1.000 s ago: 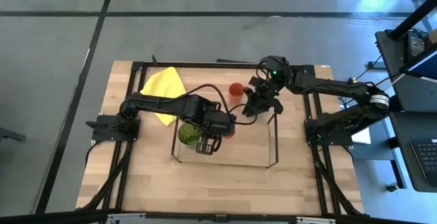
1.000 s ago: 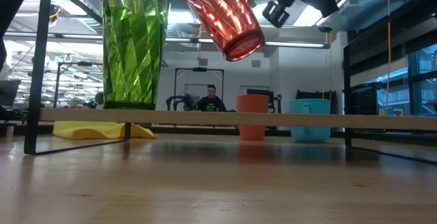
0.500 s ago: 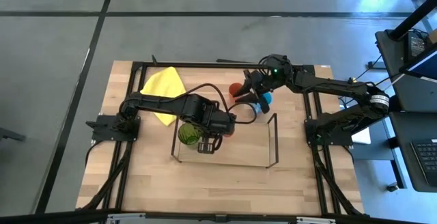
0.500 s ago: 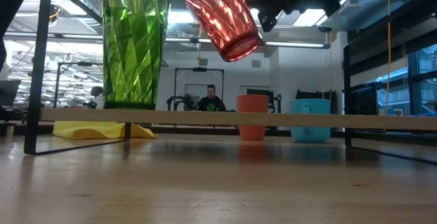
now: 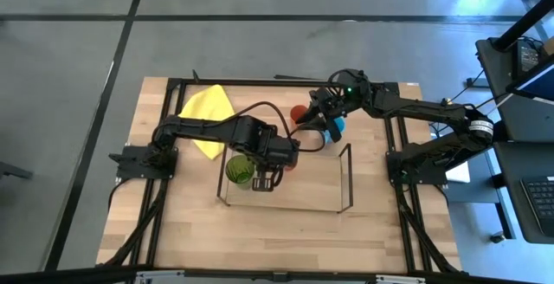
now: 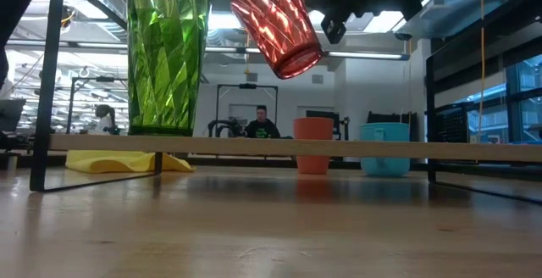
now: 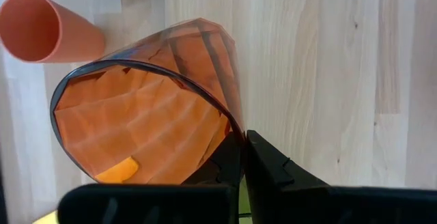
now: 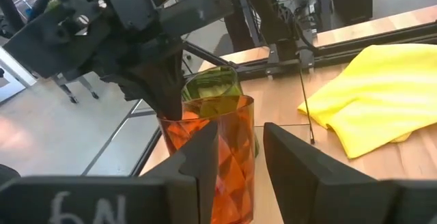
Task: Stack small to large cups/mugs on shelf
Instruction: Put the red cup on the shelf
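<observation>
While the left gripper [image 5: 265,181] holds the red-orange patterned cup [image 6: 276,24] tilted in the air above the shelf [image 6: 254,145], the right gripper [image 5: 322,121] hangs over the table's back part.

Nearest in the low view, the shelf's wooden board carries the translucent green tumbler [image 6: 166,53], which stands upright near its left end; the patterned cup hangs beside it, well clear of the board, its rim clamped between the left gripper's fingers [image 7: 263,166]. Behind the shelf on the wooden table [image 5: 381,223] stand the smaller plain orange cup [image 6: 312,144] and the light blue mug [image 6: 384,149], side by side and apart. The right gripper's fingers [image 8: 292,164] are spread with nothing between them, above those two cups. At the table's far left corner lies a yellow cloth [image 5: 206,111].
</observation>
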Robot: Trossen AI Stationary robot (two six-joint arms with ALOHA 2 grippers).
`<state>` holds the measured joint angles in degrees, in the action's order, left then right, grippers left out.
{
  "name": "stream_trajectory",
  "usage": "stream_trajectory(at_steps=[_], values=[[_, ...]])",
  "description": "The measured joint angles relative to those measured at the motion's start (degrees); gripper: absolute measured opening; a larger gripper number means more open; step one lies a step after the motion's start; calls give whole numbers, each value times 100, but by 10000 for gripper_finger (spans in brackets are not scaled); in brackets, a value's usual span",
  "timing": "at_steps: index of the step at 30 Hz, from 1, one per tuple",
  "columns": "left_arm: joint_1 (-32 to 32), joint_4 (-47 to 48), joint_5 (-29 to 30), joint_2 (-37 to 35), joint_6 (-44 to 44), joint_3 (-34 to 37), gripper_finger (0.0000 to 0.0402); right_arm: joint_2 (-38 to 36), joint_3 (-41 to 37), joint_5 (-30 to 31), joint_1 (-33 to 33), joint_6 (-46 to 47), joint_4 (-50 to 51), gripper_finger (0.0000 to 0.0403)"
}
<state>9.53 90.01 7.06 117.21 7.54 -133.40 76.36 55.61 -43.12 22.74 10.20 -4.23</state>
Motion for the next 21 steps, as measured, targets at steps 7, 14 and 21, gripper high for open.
stream_trajectory(at_steps=[7, 14, 21], values=[[-30, 1, -121, 0, 4, 0, 2, 2, 0, 545, -67, 519, 40, 120], [-26, 1, -379, 0, 5, 2, 2, 2, 0, 1421, -67, -835, 1202, 119], [-57, 1, -537, 55, -41, 2, 2, 2, -2, 1702, -99, -1345, 1841, 119]])
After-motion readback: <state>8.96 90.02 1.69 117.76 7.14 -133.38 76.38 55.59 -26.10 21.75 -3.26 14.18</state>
